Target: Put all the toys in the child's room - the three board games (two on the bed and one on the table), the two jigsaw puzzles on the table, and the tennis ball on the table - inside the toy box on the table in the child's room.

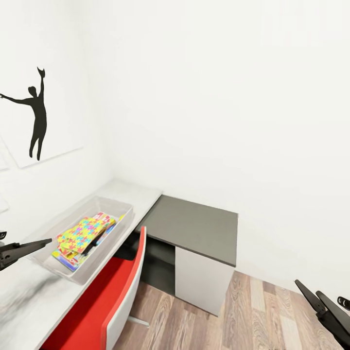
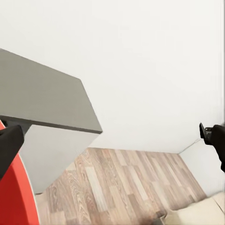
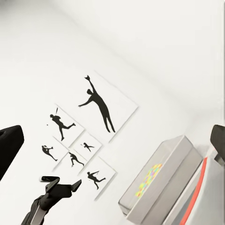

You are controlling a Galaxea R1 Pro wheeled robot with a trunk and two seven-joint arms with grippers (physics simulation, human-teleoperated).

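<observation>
Left gripper (image 1: 46,241): beside the toy box, empty, jaw gap cannot be told | Right gripper (image 1: 313,304): well away from the toy box, over wood floor (image 1: 272,316), parted, empty | Toy box (image 1: 124,206): on white table (image 1: 29,296), holding a jigsaw puzzle (image 1: 85,234) atop other flat boxes | Progress: seemingly partly done; remaining toys unaccounted for.

A grey cabinet top (image 2: 42,93) stands over wood floor (image 2: 122,187), a red chair (image 2: 16,197) beside it, white wall (image 2: 150,56) behind.
</observation>
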